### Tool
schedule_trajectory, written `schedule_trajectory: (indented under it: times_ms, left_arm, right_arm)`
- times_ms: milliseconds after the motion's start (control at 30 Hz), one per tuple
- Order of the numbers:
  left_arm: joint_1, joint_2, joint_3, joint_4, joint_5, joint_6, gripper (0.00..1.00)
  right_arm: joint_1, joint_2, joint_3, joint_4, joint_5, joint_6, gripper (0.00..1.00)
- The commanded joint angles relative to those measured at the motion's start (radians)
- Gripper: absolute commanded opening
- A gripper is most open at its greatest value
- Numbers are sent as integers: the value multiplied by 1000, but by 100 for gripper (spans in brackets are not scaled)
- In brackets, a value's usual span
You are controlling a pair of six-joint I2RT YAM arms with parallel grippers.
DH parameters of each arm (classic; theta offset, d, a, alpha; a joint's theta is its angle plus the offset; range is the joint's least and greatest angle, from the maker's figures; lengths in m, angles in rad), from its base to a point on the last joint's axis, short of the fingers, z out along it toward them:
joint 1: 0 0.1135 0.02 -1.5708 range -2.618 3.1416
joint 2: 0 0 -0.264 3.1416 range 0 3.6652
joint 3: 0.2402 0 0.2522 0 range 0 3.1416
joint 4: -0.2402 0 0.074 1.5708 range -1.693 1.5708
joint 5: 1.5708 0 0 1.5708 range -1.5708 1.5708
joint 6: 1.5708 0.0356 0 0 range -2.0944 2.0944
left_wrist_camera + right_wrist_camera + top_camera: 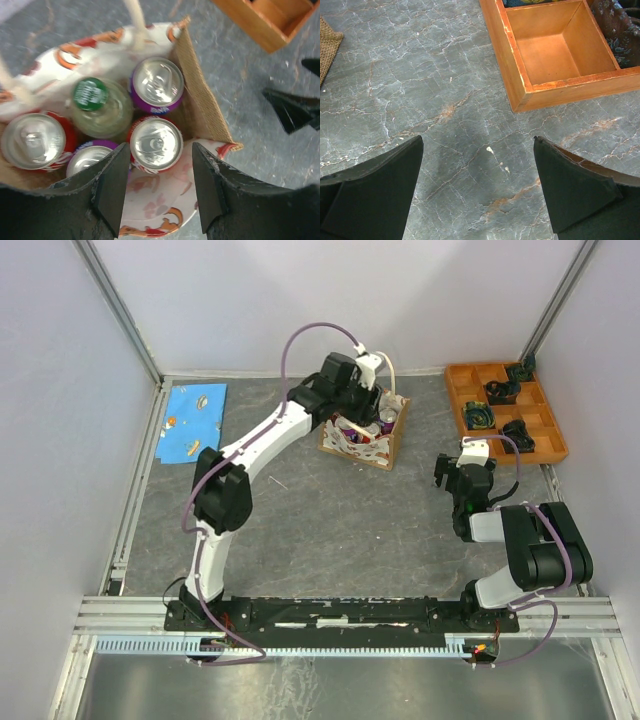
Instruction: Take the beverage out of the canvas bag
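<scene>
The canvas bag (362, 443) stands at the back middle of the table, cream with a red-and-brown print. In the left wrist view the canvas bag (165, 200) holds several drinks: a red can (155, 142), a purple can (157, 83), a green-capped bottle (92, 97), another red can (33, 141) and another purple can (86, 160). My left gripper (160, 152) hovers open over the bag, its jaws either side of the nearest red can, above its top. My right gripper (477, 142) is open and empty over bare table.
An orange compartment tray (455, 400) with dark items stands at the back right; its corner (517, 85) is just ahead of my right gripper. A blue cloth (193, 420) lies at the back left. The right gripper's black fingers (290, 107) show right of the bag.
</scene>
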Motion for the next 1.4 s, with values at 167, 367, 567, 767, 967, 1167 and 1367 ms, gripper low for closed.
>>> schedule_trajectory:
  times_ms: [167,367,567,767,967,1167,1367]
  left_arm:
    - [-66,21,35,-59,-73,106,66]
    - [-79,51,43,-65,-151,98,85]
    - [-82,91,80,-73,-206,92,85]
    - [-84,150,135,-88,-210,104,85]
    - [-83,187,171,-132,-211,113,85]
    - [-84,215,172,-170,-200,115,84]
    - [-90,227,166,-192,-162,125,81]
  right_arm:
    - [1,0,31,22,-6,-15,99]
    - [1,0,31,22,-7,-13,99]
    - [1,0,31,22,-6,-13,99]
    - [1,-1,30,22,-6,-14,99]
    - [1,-1,31,22,-6,-14,99]
    - [1,0,31,22,-7,-14,99]
    - [-1,0,30,22,-6,-15,99]
